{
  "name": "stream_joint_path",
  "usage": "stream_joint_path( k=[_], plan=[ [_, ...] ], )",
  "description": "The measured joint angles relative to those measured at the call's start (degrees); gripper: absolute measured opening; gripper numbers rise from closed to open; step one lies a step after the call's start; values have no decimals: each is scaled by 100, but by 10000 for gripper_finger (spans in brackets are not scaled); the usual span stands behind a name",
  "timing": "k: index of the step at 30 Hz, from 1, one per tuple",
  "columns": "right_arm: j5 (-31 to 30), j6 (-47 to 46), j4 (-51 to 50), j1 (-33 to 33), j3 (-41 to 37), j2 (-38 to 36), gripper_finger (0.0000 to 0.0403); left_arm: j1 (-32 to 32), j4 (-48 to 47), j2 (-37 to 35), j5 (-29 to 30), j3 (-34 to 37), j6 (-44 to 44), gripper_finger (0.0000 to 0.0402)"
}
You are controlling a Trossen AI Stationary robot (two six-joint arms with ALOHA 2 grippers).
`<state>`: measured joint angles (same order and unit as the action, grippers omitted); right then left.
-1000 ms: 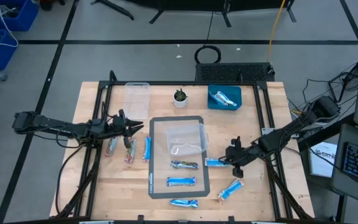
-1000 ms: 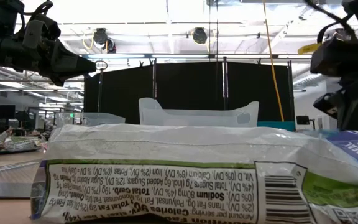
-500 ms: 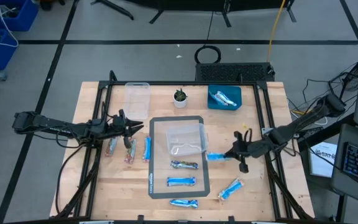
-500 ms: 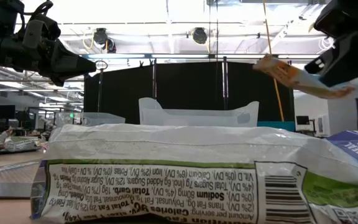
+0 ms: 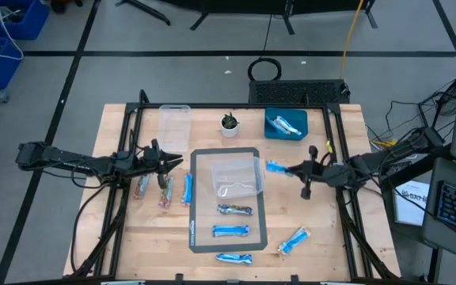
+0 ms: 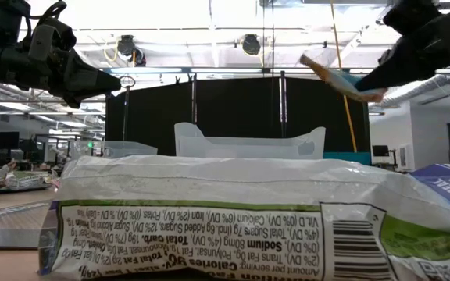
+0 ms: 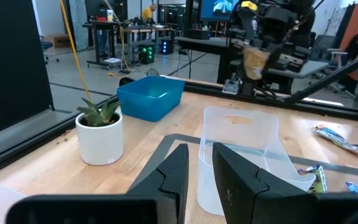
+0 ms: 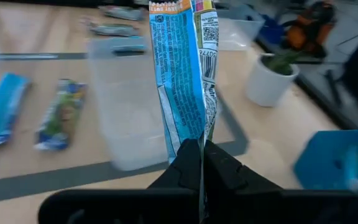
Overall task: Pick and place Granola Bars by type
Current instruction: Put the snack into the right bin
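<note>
My right gripper (image 5: 287,169) (image 8: 201,152) is shut on a blue granola bar (image 5: 275,166) (image 6: 336,76), held in the air between the clear tub (image 5: 237,176) on the dark mat and the blue bin (image 5: 285,124). My left gripper (image 5: 177,162) (image 7: 199,177) waits above the table's left side, level, its fingers a little apart with nothing between them. Other granola bars lie flat: three below the left gripper (image 5: 165,192), two on the mat (image 5: 232,230), one just in front of its near edge, one at the right (image 5: 293,240), some in the bin. My right gripper pinches one end of the blue bar's wrapper (image 8: 194,134) between its two fingers. The fingers come from the table's right, nearly level, and lie along the bar. The bar is lifted clear and sticks out past the fingertips toward the table's left, its free end (image 6: 315,61) tilted up.
A second clear tub (image 5: 175,127) stands at the far left, a small potted plant (image 5: 229,124) between it and the bin. In the low view one bar's wrapper (image 6: 209,218) fills the foreground. Bare wood lies right of the mat.
My right gripper has lifted the blue bar off the table beside the mat's right edge and carried it up and toward the far edge. The wrist has tipped up from pointing steeply down to nearly level, and the bar now points toward the table's left.
</note>
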<state>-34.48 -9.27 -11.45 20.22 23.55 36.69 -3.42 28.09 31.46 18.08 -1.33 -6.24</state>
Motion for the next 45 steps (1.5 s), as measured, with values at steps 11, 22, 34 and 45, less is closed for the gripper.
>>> stream_joint_path(
  k=[11,22,34,45],
  plan=[
    [169,612,980,-1724,-387,-250,0,2,0,0,0,0,0,79],
    [1451,1065,2284,-4173,-738,-400,0,1,0,1,0,0,-1,79],
    [1978,1154,1621,-5746,-361,431,0,0,0,1,-2,-1,-1,79],
    [2585,1033,2054,-6274,-356,1759,0,0,0,2,-2,0,-2,79]
  ],
)
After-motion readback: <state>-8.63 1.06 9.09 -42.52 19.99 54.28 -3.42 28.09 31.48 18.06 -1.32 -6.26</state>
